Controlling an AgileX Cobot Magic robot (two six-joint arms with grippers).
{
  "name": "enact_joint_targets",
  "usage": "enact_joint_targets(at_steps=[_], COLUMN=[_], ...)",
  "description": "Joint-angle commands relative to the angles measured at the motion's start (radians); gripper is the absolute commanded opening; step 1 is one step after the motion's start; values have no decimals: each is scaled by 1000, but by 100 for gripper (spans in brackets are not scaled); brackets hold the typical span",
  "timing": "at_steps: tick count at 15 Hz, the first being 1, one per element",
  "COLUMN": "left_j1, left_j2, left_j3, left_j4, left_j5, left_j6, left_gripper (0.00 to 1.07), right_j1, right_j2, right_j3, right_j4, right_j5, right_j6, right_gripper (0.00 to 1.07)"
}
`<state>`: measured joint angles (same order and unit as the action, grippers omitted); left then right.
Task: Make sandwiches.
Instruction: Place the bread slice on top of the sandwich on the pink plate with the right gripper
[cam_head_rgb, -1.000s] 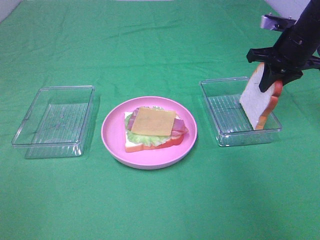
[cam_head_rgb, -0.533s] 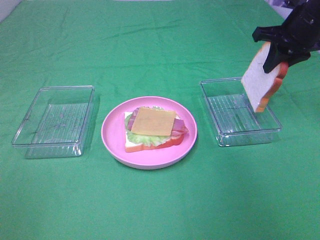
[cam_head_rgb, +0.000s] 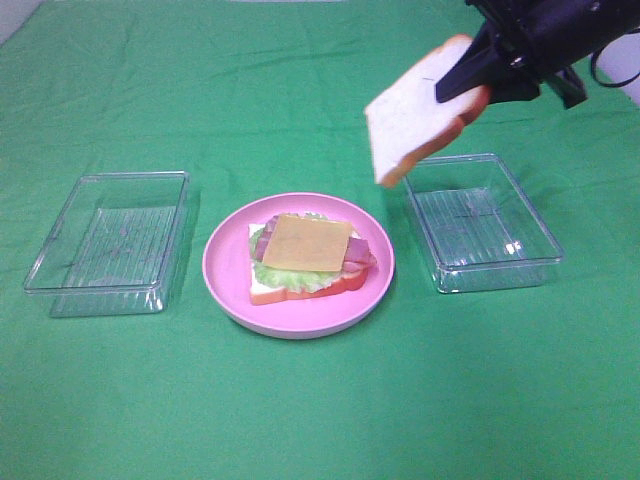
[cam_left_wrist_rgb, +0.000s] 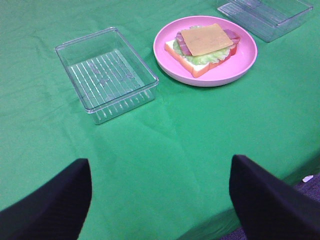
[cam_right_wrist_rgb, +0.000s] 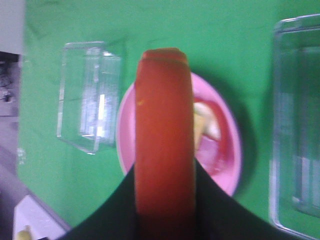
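The green counter (cam_head_rgb: 320, 420) holds two clear trays. The left tray (cam_head_rgb: 108, 243) and the right tray (cam_head_rgb: 480, 222) have nothing in them. Between them sits my pink plate (cam_head_rgb: 298, 264) with the open sandwich (cam_head_rgb: 308, 257): bread, lettuce, bacon, cheese on top. My right pincer (cam_head_rgb: 470, 88) squeezes the top bread slice (cam_head_rgb: 415, 110) up in the air. My left pincer (cam_left_wrist_rgb: 160, 200) is spread wide, holding nothing.
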<state>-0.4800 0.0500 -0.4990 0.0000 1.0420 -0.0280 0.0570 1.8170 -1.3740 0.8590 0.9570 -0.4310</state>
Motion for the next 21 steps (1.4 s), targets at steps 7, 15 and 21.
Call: enact_joint_targets(at_steps=[7,15,21], left_j1=[0,0,0], left_j2=[-5,-5,-3], left_j3=[1,1,1], left_j4=[-6,-6,-6], left_j5=[-9,-9,-9], left_j6=[0,0,-1], left_gripper=[73,73,73], right_j1=[186,185,206], right_j2=[172,297,355], right_j3=[125,125,162], right_j4=[436,557,567], right_j5=[-75,17,-46], right_j6=[-278,-362,-393], right_gripper=[0,0,0])
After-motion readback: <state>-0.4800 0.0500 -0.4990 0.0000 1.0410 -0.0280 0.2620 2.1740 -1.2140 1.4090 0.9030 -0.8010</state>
